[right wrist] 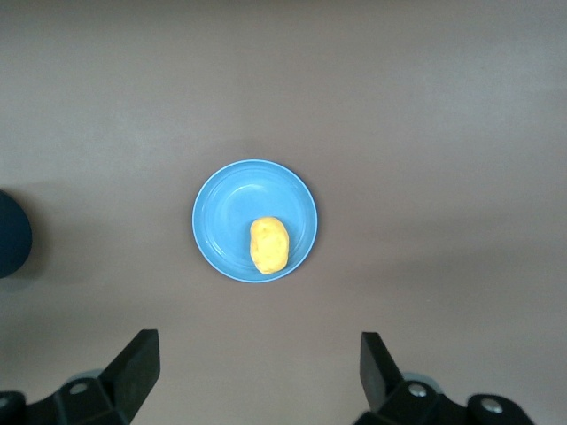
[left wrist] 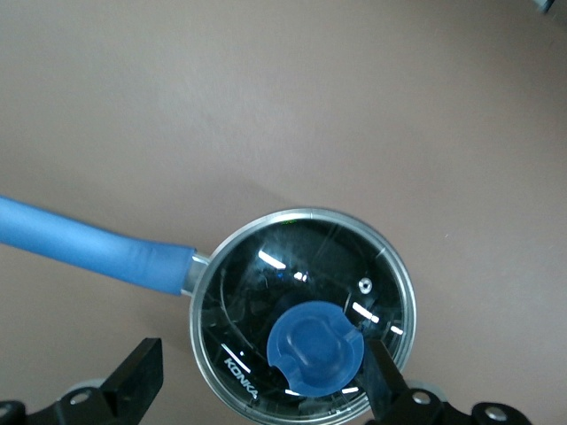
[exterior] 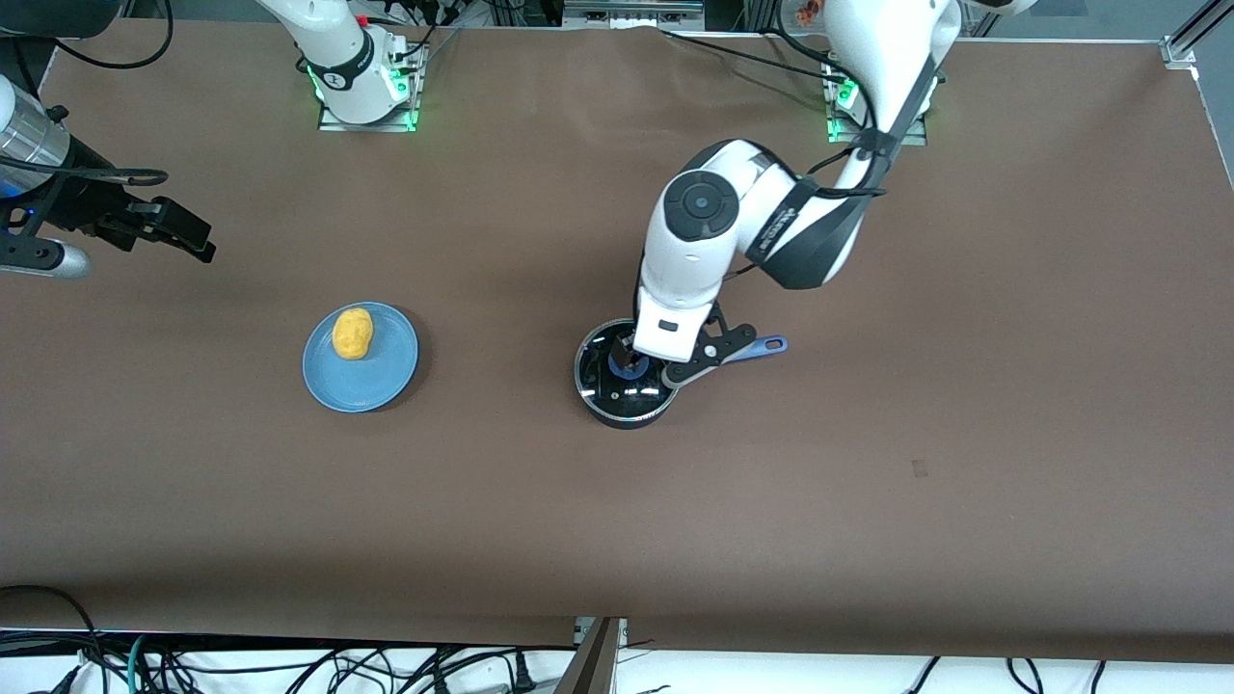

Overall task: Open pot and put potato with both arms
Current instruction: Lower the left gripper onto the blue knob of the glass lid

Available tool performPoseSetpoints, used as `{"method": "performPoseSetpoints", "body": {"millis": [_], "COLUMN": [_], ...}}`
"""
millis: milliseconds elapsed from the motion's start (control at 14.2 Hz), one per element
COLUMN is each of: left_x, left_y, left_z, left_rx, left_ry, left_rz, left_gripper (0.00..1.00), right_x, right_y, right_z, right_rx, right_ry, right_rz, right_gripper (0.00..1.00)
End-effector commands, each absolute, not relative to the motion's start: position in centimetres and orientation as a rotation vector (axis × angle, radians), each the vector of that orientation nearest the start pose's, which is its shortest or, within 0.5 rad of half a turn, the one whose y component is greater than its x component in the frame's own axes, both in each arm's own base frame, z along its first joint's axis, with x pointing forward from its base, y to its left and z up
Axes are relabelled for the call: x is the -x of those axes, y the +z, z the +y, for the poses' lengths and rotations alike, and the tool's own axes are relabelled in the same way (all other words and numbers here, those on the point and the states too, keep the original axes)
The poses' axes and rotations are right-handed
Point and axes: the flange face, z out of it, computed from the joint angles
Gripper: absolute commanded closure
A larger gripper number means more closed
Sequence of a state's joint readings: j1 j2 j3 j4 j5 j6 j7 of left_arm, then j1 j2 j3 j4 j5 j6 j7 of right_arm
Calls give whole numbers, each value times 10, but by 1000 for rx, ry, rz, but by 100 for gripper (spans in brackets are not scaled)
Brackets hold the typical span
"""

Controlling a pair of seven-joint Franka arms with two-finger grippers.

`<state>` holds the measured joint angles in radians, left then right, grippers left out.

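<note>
I had the left hand [exterior: 644, 371] spread wide, low over the lidded black round pot with the long blue handle [left wrist: 301, 314], one finger [left wrist: 383, 376] beside the lid's blue knob [left wrist: 314, 346]. The right hand [exterior: 183, 231] waited wide open, up in the air toward the right arm's end of the brown surface [exterior: 964, 434], while the lumpy yellow potato [exterior: 353, 333] lay on the flat blue plate [exterior: 371, 386].

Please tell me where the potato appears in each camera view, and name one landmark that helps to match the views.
Front view: the potato lies on the blue plate, toward the right arm's end of the table.
Left wrist view: not in it; only the pot with its lid shows.
Right wrist view: the potato lies on the plate, near its rim.
Shared landmark: the blue plate, in the front and right wrist views.
</note>
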<state>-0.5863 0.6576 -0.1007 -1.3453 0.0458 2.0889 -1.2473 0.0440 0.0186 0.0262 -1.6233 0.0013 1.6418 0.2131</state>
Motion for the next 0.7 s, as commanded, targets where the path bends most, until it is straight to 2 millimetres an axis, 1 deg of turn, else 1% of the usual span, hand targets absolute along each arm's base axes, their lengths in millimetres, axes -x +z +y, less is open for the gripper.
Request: {"method": "performPoseSetpoints", "body": {"millis": [0, 70, 140, 211, 351, 492, 632], "left_x": [-579, -578, -579, -579, -587, -592, -594], "left_y": [335, 330, 328, 326, 320, 315, 312], "left_z": [-471, -473, -475, -483, -493, -499, -499], "left_rx": [3082, 3074, 3071, 3070, 3054, 3045, 3042], "left_ry": [-87, -96, -104, -113, -158, -181, -184], "left_rz": [-885, -867, -875, -900, -969, -1008, -1019], "left_gripper": [0, 0, 0, 0, 0, 0, 0], "right_x": [-563, -563, -563, -563, -563, -563, -563], "right_y": [601, 601, 601, 601, 601, 601, 601], "right_z": [38, 38, 38, 37, 37, 37, 37], "right_rx": [3119, 3119, 3119, 3119, 3119, 3119, 3119], "right_ry": [3, 3, 5, 8, 8, 5, 5], "right_rz": [231, 231, 231, 234, 234, 234, 234], "right_gripper": [0, 0, 0, 0, 0, 0, 0]}}
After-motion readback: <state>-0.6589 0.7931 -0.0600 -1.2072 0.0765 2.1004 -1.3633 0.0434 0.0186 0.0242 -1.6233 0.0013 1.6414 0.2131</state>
